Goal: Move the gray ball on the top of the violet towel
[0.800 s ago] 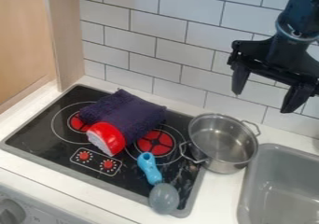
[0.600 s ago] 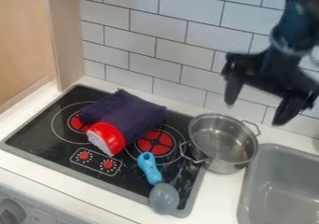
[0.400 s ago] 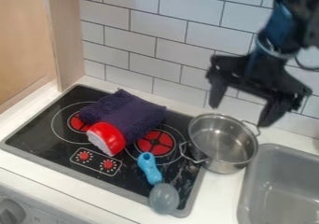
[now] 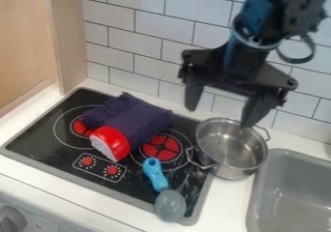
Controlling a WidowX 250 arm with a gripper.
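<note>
The black gripper (image 4: 218,116) hangs above the metal pot at the upper right, its two fingers wide apart with nothing between them. A dark violet towel (image 4: 139,119) lies folded across the back of the black stove. Against the towel's front edge leans a red and white object (image 4: 111,143). The gray rounded thing (image 4: 170,205) at the stove's front right corner, well below and left of the gripper, looks like the head of a tool with a blue handle (image 4: 154,173).
A metal pot (image 4: 231,148) with two handles stands at the stove's right edge, under the gripper. Right of it is a gray sink (image 4: 294,192). The black stove (image 4: 45,146) has red burners. A tiled wall rises behind, and a wooden panel (image 4: 69,37) stands at the left.
The gripper has moved left and somewhat down, from the upper right to above the pot, staying open. The towel, the red and white object, the gray thing and the pot have kept their places.
</note>
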